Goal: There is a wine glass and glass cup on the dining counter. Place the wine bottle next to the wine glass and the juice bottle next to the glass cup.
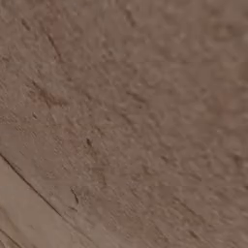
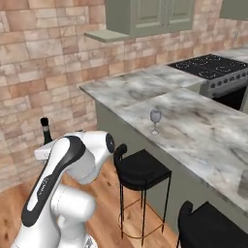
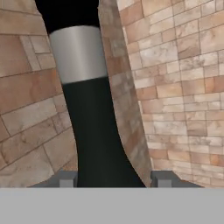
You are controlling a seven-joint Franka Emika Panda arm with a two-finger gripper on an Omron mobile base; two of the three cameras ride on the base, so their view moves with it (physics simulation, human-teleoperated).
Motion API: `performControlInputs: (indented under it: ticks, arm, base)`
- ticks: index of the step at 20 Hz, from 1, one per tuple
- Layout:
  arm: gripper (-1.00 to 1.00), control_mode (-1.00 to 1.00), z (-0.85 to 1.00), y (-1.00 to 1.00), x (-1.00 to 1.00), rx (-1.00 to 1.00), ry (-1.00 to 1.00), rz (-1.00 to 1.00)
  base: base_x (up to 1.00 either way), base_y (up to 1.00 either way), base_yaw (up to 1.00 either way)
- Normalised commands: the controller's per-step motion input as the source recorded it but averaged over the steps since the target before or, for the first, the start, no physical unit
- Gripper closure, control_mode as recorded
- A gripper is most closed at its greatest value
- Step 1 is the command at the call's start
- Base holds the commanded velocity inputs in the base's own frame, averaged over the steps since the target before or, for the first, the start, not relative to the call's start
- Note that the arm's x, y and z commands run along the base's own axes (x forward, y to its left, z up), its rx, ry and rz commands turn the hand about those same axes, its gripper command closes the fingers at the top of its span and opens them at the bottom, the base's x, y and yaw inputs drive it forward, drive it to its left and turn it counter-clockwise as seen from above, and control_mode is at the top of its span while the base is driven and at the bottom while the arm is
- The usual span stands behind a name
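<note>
The wine bottle [image 3: 94, 131], dark with a pale band of label, stands between my fingertips [image 3: 65, 178] in the hand view, and my gripper [image 3: 111, 178] is shut on it. In the right base view the wine bottle's neck and cap [image 2: 45, 128] poke up behind my white arm, to the left of the dining counter [image 2: 203, 131]. The wine glass [image 2: 155, 120], small and stemmed, stands upright on that counter near its front edge. A faint clear shape [image 2: 243, 185] at the counter's right border may be the glass cup; I cannot tell. The juice bottle is out of view.
Two black-seated bar stools [image 2: 140, 169] [image 2: 213, 225] stand in front of the counter. A stove [image 2: 213, 68] and green cabinets [image 2: 150, 17] lie at the back right. A brick wall [image 2: 43, 72] rises behind my arm, over a wooden floor [image 2: 109, 213]. A blurred brown surface [image 1: 124, 124] is close in the left base view.
</note>
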Motion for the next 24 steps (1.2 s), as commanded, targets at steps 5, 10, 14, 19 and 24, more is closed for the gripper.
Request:
performControlInputs:
  ticks: [5,10,14,19,24]
  arm:
    - [1.00,1.00,0.00,0.00,0.00,0.00,0.00,0.00]
    - [1.00,1.00,0.00,0.00,0.00,0.00,0.00,0.00]
    - [1.00,1.00,0.00,0.00,0.00,0.00,0.00,0.00]
    - [1.00,1.00,0.00,0.00,0.00,0.00,0.00,0.00]
    - [1.00,1.00,0.00,0.00,0.00,0.00,0.00,0.00]
  base:
    - [0.56,0.30,-0.52]
    - [0.70,0.34,-0.37]
    - [0.73,0.34,-0.30]
    - [0.66,0.32,-0.38]
    - [0.64,0.28,-0.38]
